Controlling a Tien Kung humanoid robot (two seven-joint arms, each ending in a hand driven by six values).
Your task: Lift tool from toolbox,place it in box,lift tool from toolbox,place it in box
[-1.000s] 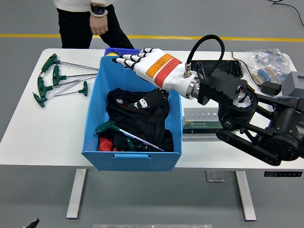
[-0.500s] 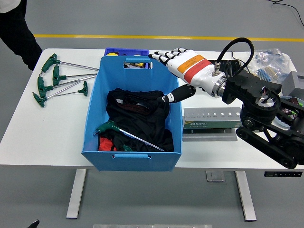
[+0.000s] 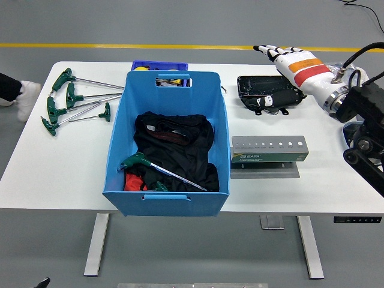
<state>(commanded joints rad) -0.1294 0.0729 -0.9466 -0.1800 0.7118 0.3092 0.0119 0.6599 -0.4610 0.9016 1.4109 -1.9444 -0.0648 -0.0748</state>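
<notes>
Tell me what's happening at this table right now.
The robot's right hand hovers open above the black tool case at the table's far right, holding nothing. One green T-handle wrench already lies in the blue bin on dark cloth, and several more T-handle wrenches lie on the table to the left of the bin. The left arm is out of view.

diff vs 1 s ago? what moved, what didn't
The right hand pulled back from over the blue bin toward the table's right side, now above the black tray, fingers spread, holding nothing. The person left the far side; only a bit shows at the left edge. Unchanged: T-handle wrench in the bin, five wrenches on the table, grey tool holder.
</notes>
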